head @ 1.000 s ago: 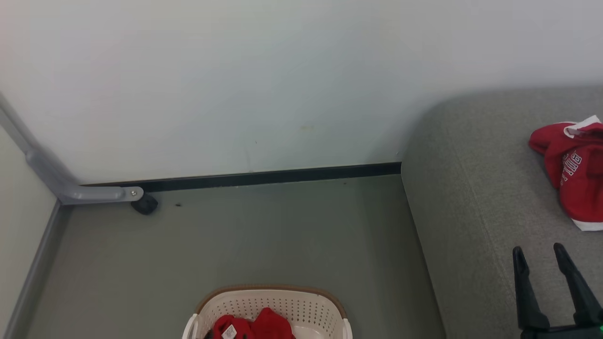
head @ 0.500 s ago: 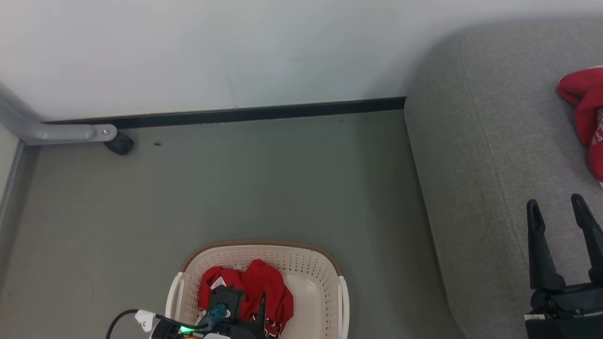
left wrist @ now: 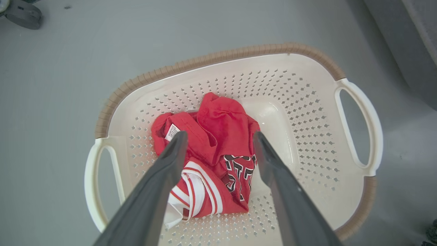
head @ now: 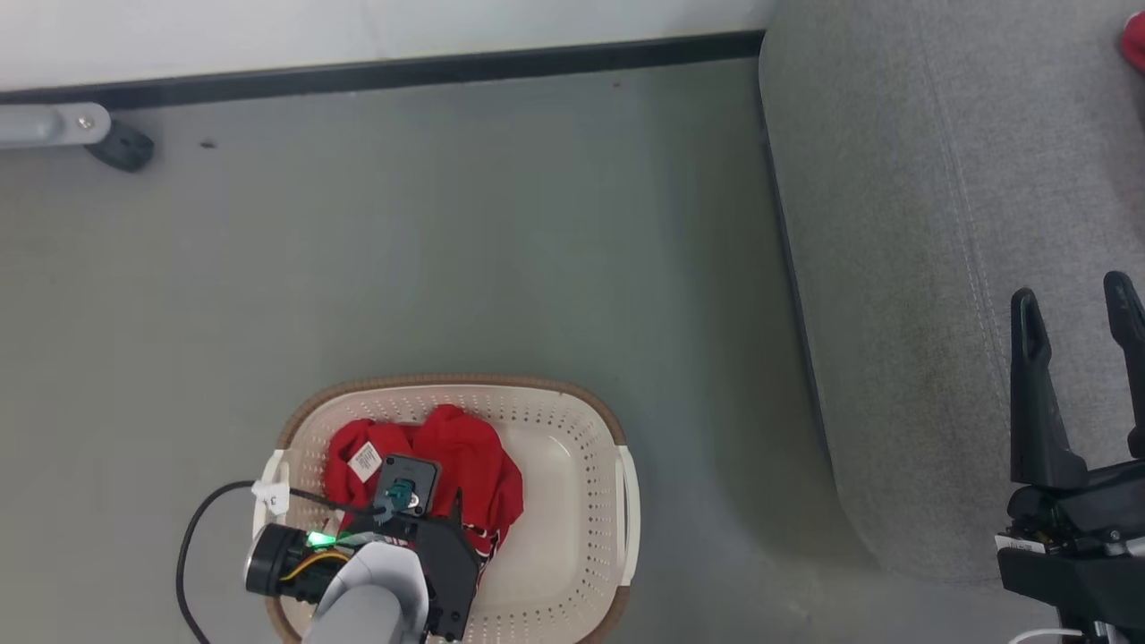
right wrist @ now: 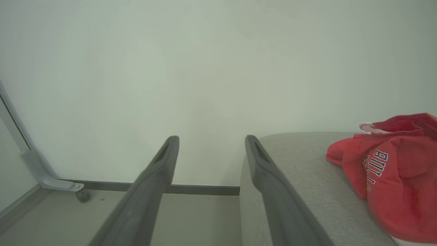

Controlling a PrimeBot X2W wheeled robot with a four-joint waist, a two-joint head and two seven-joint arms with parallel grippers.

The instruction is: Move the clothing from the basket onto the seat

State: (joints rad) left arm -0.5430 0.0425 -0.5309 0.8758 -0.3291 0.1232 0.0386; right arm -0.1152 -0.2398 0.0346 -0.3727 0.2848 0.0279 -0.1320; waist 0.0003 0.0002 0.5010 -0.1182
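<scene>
Left wrist view: left tool point(left wrist: 220, 136) spread, empty, poised directly above the red clothing point(left wrist: 218, 116) bunched in basket point(left wrist: 218, 58) | right tool point(head: 1072, 293) spread, empty, over seat point(head: 894, 224) | left arm nearer the clothing

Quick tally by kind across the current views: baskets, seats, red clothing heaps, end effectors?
Basket: 1
Seat: 1
Red clothing heaps: 2, basket heap and seat heap; pieces per heap unclear
End effectors: 2, left end effector and right end effector, both open
Total: 6
</scene>
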